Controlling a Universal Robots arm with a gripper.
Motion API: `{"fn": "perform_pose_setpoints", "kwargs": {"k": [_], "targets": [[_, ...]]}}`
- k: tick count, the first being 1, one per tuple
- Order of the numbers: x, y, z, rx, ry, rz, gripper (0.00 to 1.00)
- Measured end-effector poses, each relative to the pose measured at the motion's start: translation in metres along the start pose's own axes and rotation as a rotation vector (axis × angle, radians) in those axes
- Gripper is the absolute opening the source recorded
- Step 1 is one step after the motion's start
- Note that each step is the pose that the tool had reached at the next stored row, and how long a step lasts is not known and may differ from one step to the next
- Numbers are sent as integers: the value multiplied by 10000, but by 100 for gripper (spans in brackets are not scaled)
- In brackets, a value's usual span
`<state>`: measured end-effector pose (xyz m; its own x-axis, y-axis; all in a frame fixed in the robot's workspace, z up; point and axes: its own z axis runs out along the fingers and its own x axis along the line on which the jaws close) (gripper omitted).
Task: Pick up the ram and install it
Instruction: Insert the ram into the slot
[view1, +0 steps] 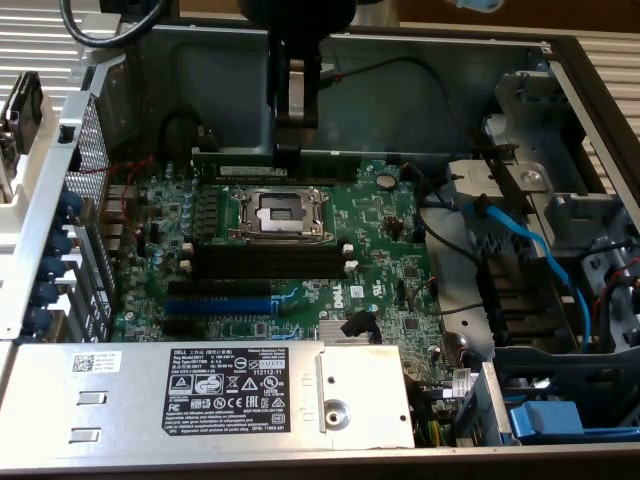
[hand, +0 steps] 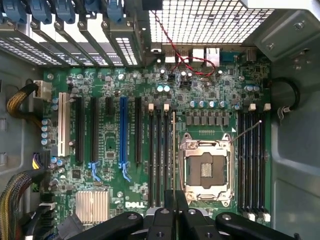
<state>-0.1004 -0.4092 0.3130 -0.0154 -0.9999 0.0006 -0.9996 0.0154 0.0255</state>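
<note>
The open case (view1: 560, 60) holds the green board (view1: 380, 210), its black slots (hand: 159, 150) beside the socket (hand: 206, 170) all looking empty. The end effector (hand: 173, 212) is clamped on the ram (hand: 173, 150), which hangs edge-on above the board, parallel to those slots and apart from them. By my reading the pick-up is done, while the seating is not yet done
</note>
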Motion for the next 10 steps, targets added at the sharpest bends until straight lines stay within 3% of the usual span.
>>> {"fn": "perform_pose_setpoints", "kwargs": {"k": [10], "targets": [[7, 3, 24, 2, -3, 1, 12]]}}
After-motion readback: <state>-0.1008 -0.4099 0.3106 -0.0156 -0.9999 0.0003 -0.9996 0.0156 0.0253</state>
